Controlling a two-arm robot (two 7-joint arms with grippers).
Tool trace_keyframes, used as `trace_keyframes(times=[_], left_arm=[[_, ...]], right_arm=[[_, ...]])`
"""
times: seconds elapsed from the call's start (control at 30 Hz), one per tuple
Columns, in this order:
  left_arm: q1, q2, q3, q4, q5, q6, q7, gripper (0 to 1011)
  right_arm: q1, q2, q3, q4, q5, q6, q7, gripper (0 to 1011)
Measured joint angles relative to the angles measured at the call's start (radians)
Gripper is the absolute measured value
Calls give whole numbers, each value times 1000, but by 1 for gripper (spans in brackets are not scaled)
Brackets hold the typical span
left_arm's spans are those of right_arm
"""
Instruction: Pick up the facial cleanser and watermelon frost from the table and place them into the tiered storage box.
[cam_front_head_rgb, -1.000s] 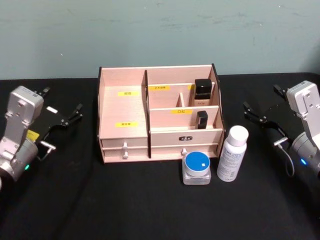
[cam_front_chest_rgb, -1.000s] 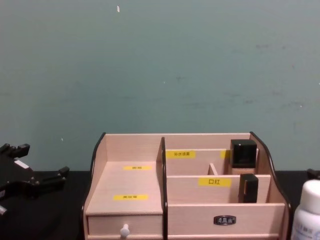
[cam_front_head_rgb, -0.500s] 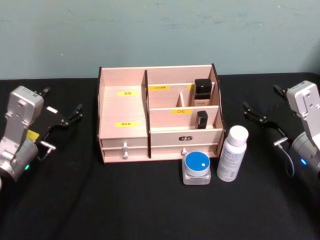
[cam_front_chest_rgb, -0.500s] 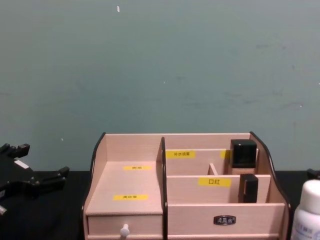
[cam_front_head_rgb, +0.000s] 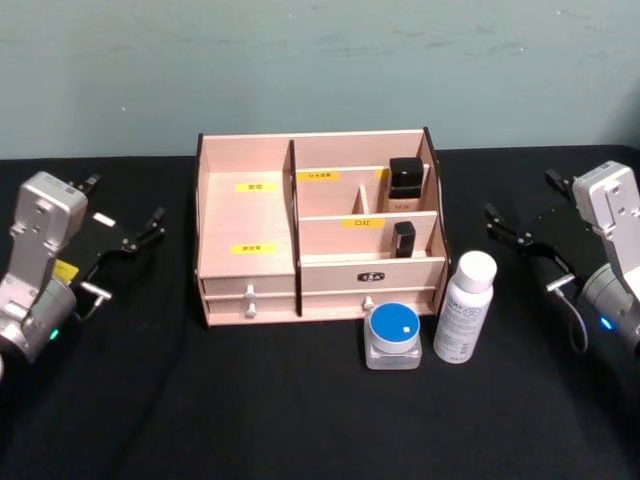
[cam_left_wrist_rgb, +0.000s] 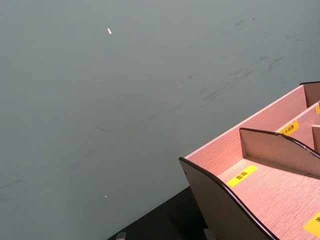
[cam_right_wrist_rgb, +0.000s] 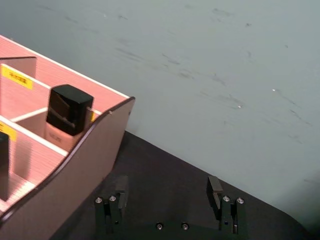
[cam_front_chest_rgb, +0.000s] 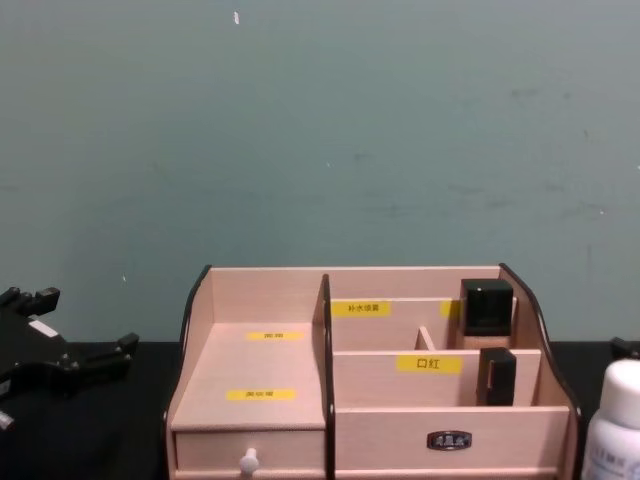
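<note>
The pale pink wooden tiered storage box (cam_front_head_rgb: 225, 215) with dark edges stands mid-way along the black table (cam_front_head_rgb: 250, 410), toward its back edge. One yellow label (cam_front_chest_rgb: 428, 364) reads "口红"; the rest are too small to read. At its right front corner stand a clear blue-lidded jar (cam_front_head_rgb: 393, 335) and a white plastic bottle (cam_front_head_rgb: 465, 307) with illegible print. The left gripper (cam_front_head_rgb: 125, 203) by the left edge and the right gripper (cam_right_wrist_rgb: 167, 192) by the right edge have fingers spread apart, empty.

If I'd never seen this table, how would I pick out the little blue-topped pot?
Find the wide pink wooden storage box in the middle of the black table. Just in front of its right half, by the small drawer knob, sits a squat clear jar. Its round blue lid sets it apart from the taller white bottle standing at its right.
</note>
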Motion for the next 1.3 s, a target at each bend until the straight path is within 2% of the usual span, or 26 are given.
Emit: trace_keyframes(times=[0.17,0.33,0.43,0.47,0.67,0.9,1.03,1.3], left_arm=[[0,0,0,0,0,0,0,1001],[0,0,0,0,0,0,0,1001],[0,0,0,0,0,0,0,1001],[0,0,0,0,0,0,0,1001],[0,0,0,0,0,0,0,1001],[0,0,0,0,0,0,0,1001],[0,0,0,0,0,0,0,1001],[0,0,0,0,0,0,0,1001]], right_arm=[[-20,1,22,-25,11,-15,26,1002],[-64,29,52,-103,22,-10,35,1002],[-110,59,83,-180,27,-2,31,1002],[-136,74,104,-222,35,0,28,1002],[-229,117,171,-349,77,1,30,1002],[-355,156,239,-484,154,14,67,1002],[-404,163,263,-522,203,21,99,1002],[-471,165,289,-554,267,29,156,1002]])
